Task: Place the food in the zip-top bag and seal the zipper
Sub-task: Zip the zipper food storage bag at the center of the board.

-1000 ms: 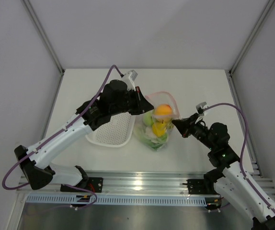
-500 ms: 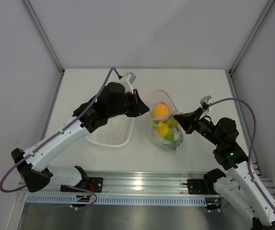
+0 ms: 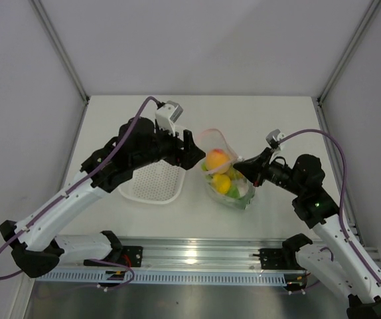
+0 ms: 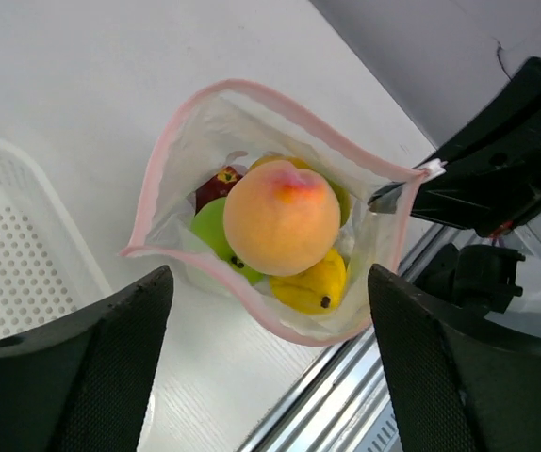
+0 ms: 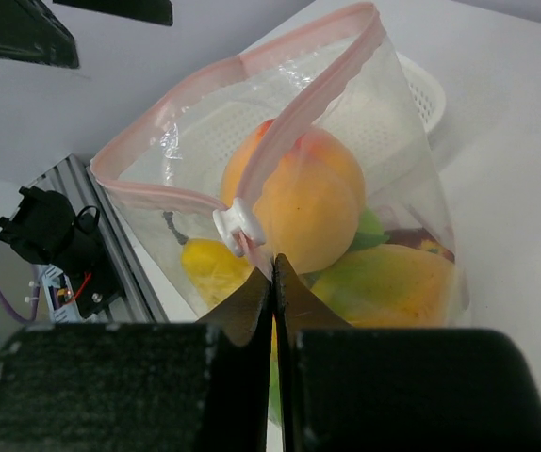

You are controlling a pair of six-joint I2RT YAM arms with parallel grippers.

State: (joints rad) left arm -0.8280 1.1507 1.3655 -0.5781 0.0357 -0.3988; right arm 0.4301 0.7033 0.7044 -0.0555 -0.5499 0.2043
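1. My left gripper [image 4: 269, 282] is released: its two black fingers [image 4: 82, 367] stand wide apart at the lower corners of the left wrist view, with nothing between them.
2. It hangs above the mouth of the zip-top bag [image 4: 190, 141]. From the top camera it sits just left of the bag, at frame centre.
3. My right gripper [image 5: 272, 273] is clenched. Its fingers meet on the bag's edge right below the white slider tab [image 5: 236, 224], so I am grasping the zip-top bag at that corner.
4. The bag stands upright on the white table [image 3: 277, 119], mouth gaping, just right of the white perforated basket [image 3: 152, 183].
5. The zipper [image 4: 270, 94] is unsealed: the pink strip runs as an open loop around the mouth.
6. Food inside, seen from the left wrist:
   - a peach-coloured round fruit [image 4: 280, 217] on top, centre;
   - a yellow fruit [image 4: 310, 282] below it;
   - a lime-green fruit [image 4: 212, 231] to its left;
   - a dark red apple [image 4: 216, 184] at the upper left, mostly covered.
7. I cannot make out any lettuce for certain; there are green patches low in the bag in the right wrist view.
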